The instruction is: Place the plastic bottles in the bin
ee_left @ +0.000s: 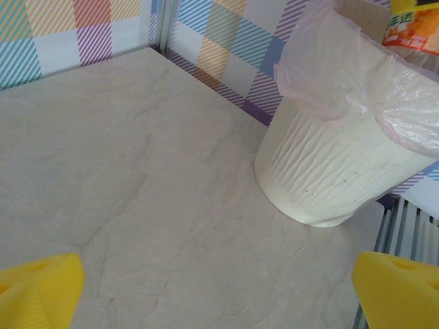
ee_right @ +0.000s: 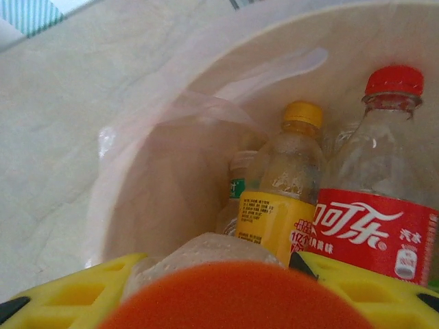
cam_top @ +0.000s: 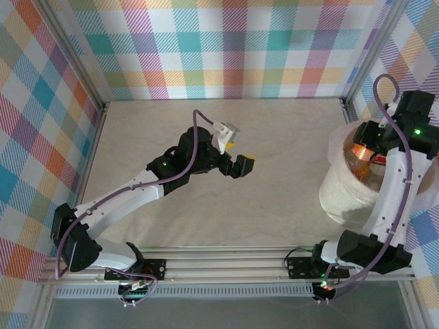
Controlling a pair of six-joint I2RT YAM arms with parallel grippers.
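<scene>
The bin (cam_top: 346,188), a cream-white ribbed tub with a translucent liner, stands at the table's right side. My right gripper (cam_top: 368,152) hangs over its mouth, shut on a plastic bottle (cam_top: 361,151) with an orange label. In the right wrist view that bottle (ee_right: 226,291) sits between the yellow fingers (ee_right: 68,296) just above the bin's liner (ee_right: 147,171). Inside the bin stand a yellow-capped bottle (ee_right: 288,205), a red-capped cola bottle (ee_right: 377,226) and a green-labelled one (ee_right: 236,185). My left gripper (cam_top: 244,164) hovers open over the middle of the table with nothing between its fingers (ee_left: 38,291). The bin (ee_left: 329,171) lies ahead of it to the right.
The marble-look tabletop (cam_top: 274,212) is bounded by chequered walls on three sides and an aluminium rail (cam_top: 226,264) at the near edge. The bin sits close to the right wall, with the right arm's white link (cam_top: 394,199) curving round its near side.
</scene>
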